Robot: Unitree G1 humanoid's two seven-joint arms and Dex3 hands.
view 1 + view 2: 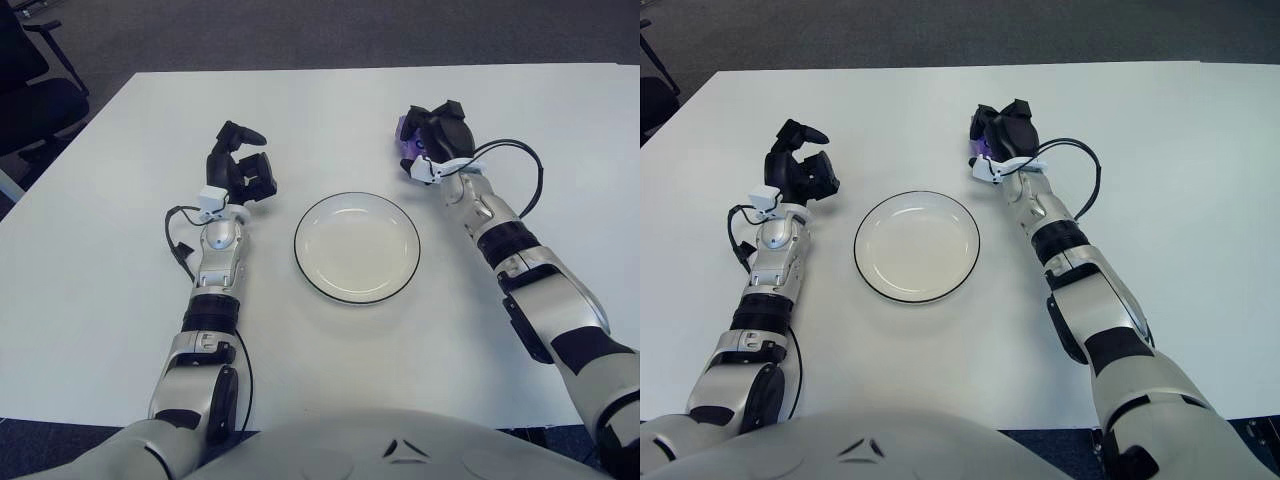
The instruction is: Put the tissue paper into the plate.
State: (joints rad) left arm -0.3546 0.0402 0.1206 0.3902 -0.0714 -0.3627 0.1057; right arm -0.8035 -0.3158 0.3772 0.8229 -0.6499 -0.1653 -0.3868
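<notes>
White table [120, 330]: right hand [436, 135] clenches purple tissue paper [407, 135] beyond plate [357, 247]; left hand [240, 170] open.

One plate [357, 247], one purple tissue pack [407, 134], two hands, one white table [320, 110], one black chair [30, 95].

Silver-and-black jointed arms, black three-fingered hands, white wrist brackets, looping black cables.

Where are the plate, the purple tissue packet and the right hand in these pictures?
plate [357, 247], left eye view, bare centre.
tissue packet [405, 135], left eye view, purple edge showing.
right hand [1006, 130], right eye view, black fingers around the packet.
</notes>
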